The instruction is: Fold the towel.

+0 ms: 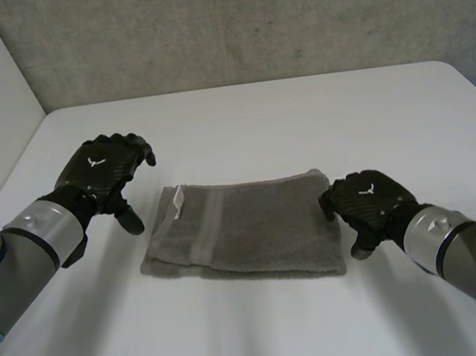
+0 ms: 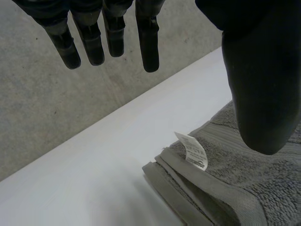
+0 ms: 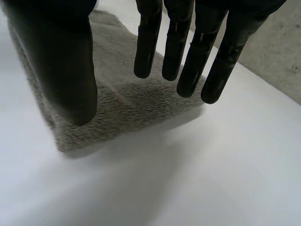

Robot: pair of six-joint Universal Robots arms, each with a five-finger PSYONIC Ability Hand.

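Head view: towel point(image 1: 245, 233) on table point(image 1: 257, 123) between left hand point(image 1: 103, 173) and right hand point(image 1: 371, 201), fingers point(image 2: 148, 47) apart

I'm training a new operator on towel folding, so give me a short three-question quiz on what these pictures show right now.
1. True or false: the left hand is gripping the towel.
2. Short answer: are the fingers of the right hand straight or curled?
3. Multiple choice: the white tag sits at the towel's end nearest A) the left hand, B) the right hand, C) neither, because it is at the middle.

Key: 1 false, since the left hand is open beside the towel's end. 2 curled, held over the towel's other end. 3 A.
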